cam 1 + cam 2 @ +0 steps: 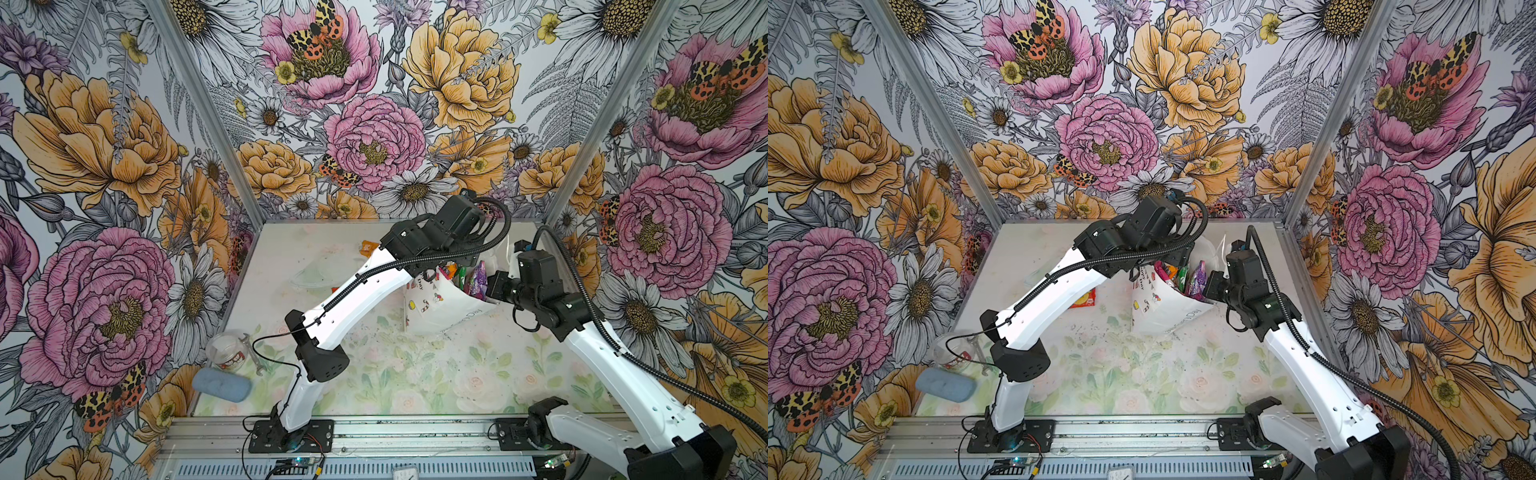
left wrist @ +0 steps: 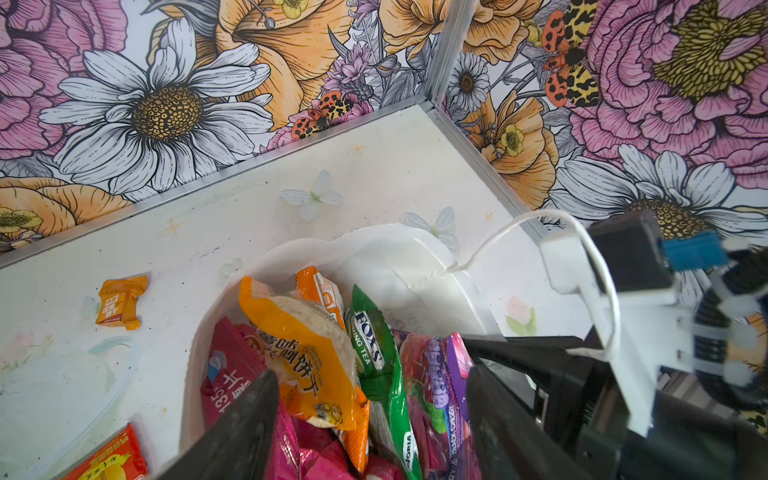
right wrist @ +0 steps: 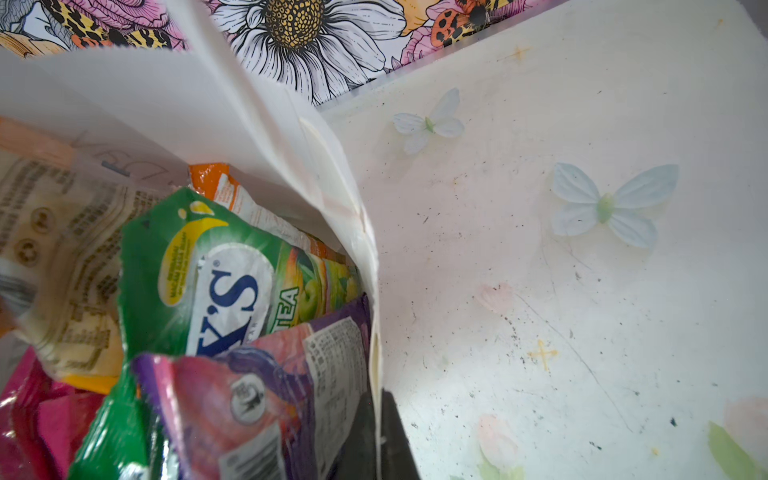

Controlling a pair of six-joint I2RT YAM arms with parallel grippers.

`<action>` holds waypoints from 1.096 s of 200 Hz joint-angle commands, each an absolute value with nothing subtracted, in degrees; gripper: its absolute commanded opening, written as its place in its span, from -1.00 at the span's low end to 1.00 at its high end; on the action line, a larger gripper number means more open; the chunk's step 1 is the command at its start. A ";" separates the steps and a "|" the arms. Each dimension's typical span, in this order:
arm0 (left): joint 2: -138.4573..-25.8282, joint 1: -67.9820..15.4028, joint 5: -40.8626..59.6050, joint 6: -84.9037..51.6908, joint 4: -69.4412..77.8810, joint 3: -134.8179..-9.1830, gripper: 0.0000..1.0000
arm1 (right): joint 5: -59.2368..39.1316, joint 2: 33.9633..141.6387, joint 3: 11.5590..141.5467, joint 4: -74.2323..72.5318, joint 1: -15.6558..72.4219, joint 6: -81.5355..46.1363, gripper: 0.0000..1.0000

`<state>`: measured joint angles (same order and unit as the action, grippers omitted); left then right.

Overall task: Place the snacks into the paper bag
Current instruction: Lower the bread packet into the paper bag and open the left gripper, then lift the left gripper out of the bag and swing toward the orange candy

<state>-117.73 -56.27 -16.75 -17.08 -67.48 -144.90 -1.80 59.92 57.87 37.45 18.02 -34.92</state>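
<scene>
The paper bag (image 1: 432,307) (image 1: 1163,309) is seen toward the back right of the worktop (image 1: 415,374), leaning, with its mouth held wide. It is crammed with snacks whose tops stand out of the opening: an orange-yellow packet (image 2: 303,353), a green FOX'S packet (image 2: 370,332) (image 3: 199,270), a purple packet (image 2: 440,374) (image 3: 249,395), a red packet (image 2: 232,374), a pink packet (image 2: 299,449) and a narrow orange packet (image 2: 324,291) at the back.

Two snacks are left outside on the worktop. A small orange packet (image 2: 120,301) (image 1: 366,246) lies left of the bag toward the back wall, and a red-orange packet (image 2: 112,457) (image 1: 1084,298) lies to the bag's left, partly hidden under the left arm in both top views.

The left pincer (image 2: 372,370) is held over the bag's mouth with its fingers (image 2: 245,424) spread wide; nothing is pinched between them.

The right pincer (image 3: 376,436) (image 1: 494,286) is pressed together on the bag's right wall (image 3: 166,104), the paper edge being caught between its dark fingers. One white cord handle (image 2: 498,237) is looped over the right arm's bracket.

At the front left, a clear plastic cup (image 1: 226,349) and a blue-grey case (image 1: 221,385) are set well apart from the bag.
</scene>
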 commanded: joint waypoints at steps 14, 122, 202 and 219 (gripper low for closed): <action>-116.33 -53.42 -15.25 -21.03 -64.34 -141.93 0.46 | -1.25 58.27 59.62 34.19 18.04 -34.83 -1.00; -117.89 -53.18 -5.01 -27.06 -57.81 -138.63 0.86 | -1.45 59.96 59.90 32.87 19.32 -35.09 -1.00; -114.58 -54.68 -0.20 -31.73 -49.70 -131.18 0.85 | -0.70 59.33 59.59 32.87 19.45 -34.89 -1.00; -112.05 -56.47 -1.56 -30.57 -48.54 -130.35 0.86 | -0.70 59.48 59.59 32.87 19.49 -34.89 -1.00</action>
